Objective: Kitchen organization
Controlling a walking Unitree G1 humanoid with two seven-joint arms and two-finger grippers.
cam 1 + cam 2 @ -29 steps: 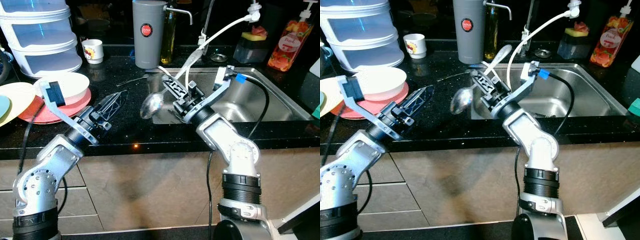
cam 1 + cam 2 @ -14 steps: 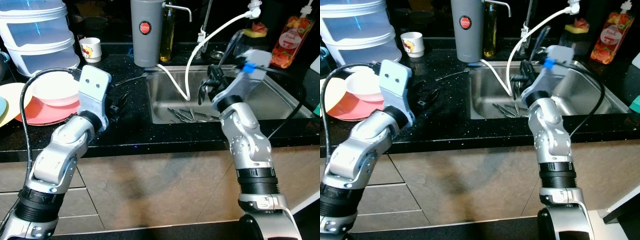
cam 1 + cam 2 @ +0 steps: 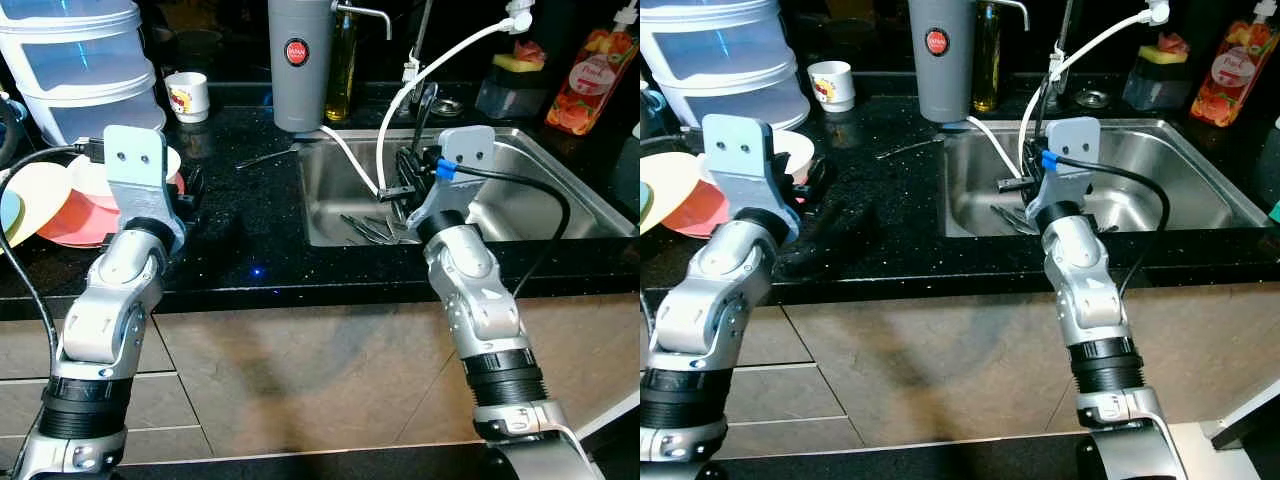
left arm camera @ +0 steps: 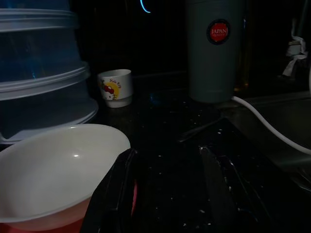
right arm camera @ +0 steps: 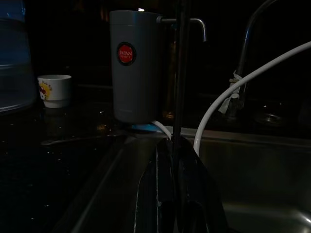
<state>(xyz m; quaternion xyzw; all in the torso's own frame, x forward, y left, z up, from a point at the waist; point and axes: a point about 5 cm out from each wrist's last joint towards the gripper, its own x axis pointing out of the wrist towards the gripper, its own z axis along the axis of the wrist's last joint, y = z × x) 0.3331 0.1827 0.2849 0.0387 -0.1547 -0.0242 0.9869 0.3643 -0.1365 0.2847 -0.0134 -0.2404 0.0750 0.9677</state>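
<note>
1. Since a second ago, our right arm has swung from the sink's front left corner to stand over the basin, and our left arm has pulled back toward the plates at the counter's left edge.
2. Our right gripper [image 5: 171,145] is now above the left half of the sink [image 3: 560,170], its two fingers clamped on the spoon [image 5: 179,73].
3. We hold the spoon upright, its thin handle rising in front of the white hose [image 3: 400,95].
4. Loose cutlery [image 3: 365,228] lies on the sink floor near the front left corner, below that gripper.
5. Our left gripper [image 4: 167,151] sits low over the black counter [image 3: 260,240], fingers spread and holding nothing.
6. One of its fingers [image 4: 119,194] is just beside the rim of the white bowl [image 4: 53,170].
7. That bowl rests on a red plate [image 3: 65,220] near the counter's left edge.
8. A grey flask [image 3: 300,60] stands at the counter's back edge beside the sink's rear left corner.
9. A small printed cup [image 3: 188,96] stands to its left, beside the stacked clear containers [image 3: 80,70].
</note>
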